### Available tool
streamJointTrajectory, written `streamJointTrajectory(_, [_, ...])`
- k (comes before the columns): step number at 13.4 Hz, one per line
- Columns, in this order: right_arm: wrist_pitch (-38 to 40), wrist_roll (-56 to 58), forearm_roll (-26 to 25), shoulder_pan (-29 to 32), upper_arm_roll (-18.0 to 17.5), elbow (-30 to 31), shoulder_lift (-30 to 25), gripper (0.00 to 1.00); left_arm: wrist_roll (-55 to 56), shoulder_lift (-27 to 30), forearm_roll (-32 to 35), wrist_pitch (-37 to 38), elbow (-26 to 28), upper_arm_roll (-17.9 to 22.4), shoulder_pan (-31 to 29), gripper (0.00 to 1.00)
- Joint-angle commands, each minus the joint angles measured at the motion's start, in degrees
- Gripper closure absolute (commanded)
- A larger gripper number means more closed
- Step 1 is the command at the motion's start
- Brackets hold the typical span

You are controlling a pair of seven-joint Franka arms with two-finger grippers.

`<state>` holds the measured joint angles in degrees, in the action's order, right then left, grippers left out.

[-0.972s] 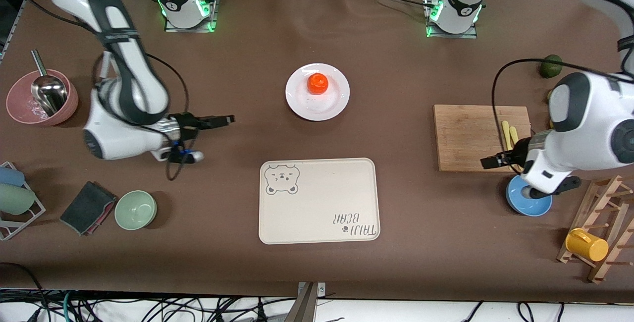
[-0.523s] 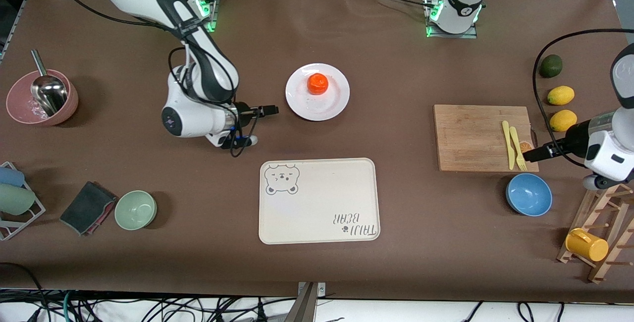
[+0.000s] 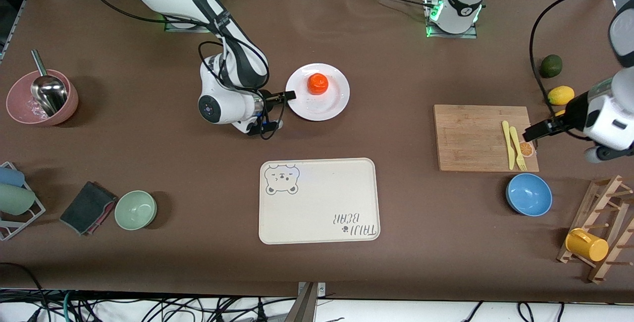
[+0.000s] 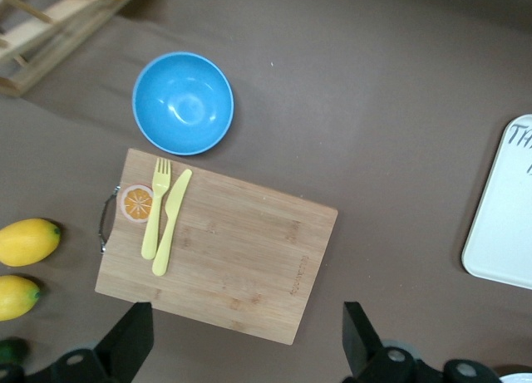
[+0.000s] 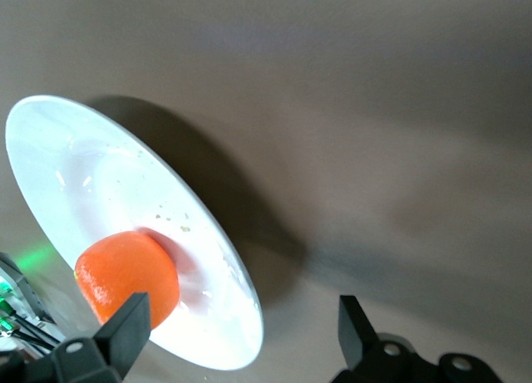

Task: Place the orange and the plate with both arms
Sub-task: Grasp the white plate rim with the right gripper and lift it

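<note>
The orange (image 3: 317,83) sits on the white plate (image 3: 324,108) in the middle of the table, farther from the front camera than the bear tray. My right gripper (image 3: 290,95) is open, low at the plate's rim on the side toward the right arm's end. In the right wrist view the plate's rim (image 5: 243,316) lies between the fingers (image 5: 125,325) and the orange (image 5: 126,275) is close to one finger. My left gripper (image 3: 528,133) is open and empty, over the cutting board's handle end. The left wrist view shows its open gripper (image 4: 245,337) above the board (image 4: 241,250).
The cream bear tray (image 3: 317,200) lies nearer the camera than the plate. The cutting board (image 3: 470,136) carries a yellow fork and knife (image 3: 512,144). A blue bowl (image 3: 528,194), a lemon (image 3: 560,95), a dark green fruit (image 3: 551,65) and a wooden rack (image 3: 602,233) are at the left arm's end. A pink bowl (image 3: 42,98) and a green bowl (image 3: 135,209) are at the right arm's end.
My right gripper has swung from the right arm's end across to the plate's rim. My left gripper has moved up over the board's handle end, toward the lemons.
</note>
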<state>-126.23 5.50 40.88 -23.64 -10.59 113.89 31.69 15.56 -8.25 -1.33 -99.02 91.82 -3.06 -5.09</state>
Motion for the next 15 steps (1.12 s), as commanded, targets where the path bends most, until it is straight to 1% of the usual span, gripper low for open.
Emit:
streamJointTrajectory(1, [-0.87, 7.29, 7.95, 0.44, -0.74, 0.10, 1.53, 0.01, -0.88, 7.89, 0.71, -0.73, 5.38, 1.65, 0.96, 0.00])
streamJointTrajectory(3, [-0.16, 14.77, 15.08, 0.96, -0.66, 0.10, 2.14, 0.01, -0.70, 8.78, 1.06, -0.38, 5.47, 1.48, 0.96, 0.00])
streamJointTrajectory(7, [0.01, 20.41, 18.44, 2.55, -0.66, 0.10, 2.50, 0.04, -0.79, 9.13, 1.15, -0.47, 4.16, 1.39, 0.79, 0.00])
streamJointTrajectory(9, [0.19, 26.45, 22.55, 4.03, -0.74, 0.19, 4.33, 0.04, -0.70, 10.71, 1.41, 2.06, 4.50, 1.12, 1.75, 0.00])
streamJointTrajectory(11, [3.25, 33.84, 28.18, 4.48, -0.66, 0.10, 5.75, 0.04, -0.61, 10.63, 2.03, 4.45, 4.42, 0.51, 2.98, 0.00])
streamJointTrajectory(12, [4.75, 36.31, 29.60, 5.17, -0.66, 0.19, 6.45, 0.04, -0.70, 10.80, 2.03, 4.89, 4.42, -0.10, 2.81, 0.00])
streamJointTrajectory(13, [6.07, 37.29, 29.79, 5.36, -0.66, 0.37, 6.37, 0.05, -0.79, 10.63, 2.12, 5.24, 4.07, -0.20, 2.63, 0.00])
streamJointTrajectory(14, [6.25, 37.39, 29.79, 5.36, -0.66, 0.37, 6.37, 0.12, -1.23, 10.45, 3.42, 5.42, 4.07, -0.54, 2.98, 0.00])
streamJointTrajectory(15, [6.08, 37.82, 29.79, 5.36, -0.66, 0.37, 6.45, 0.23, -1.58, 10.28, 5.96, 5.42, 4.07, -2.46, 2.98, 0.00])
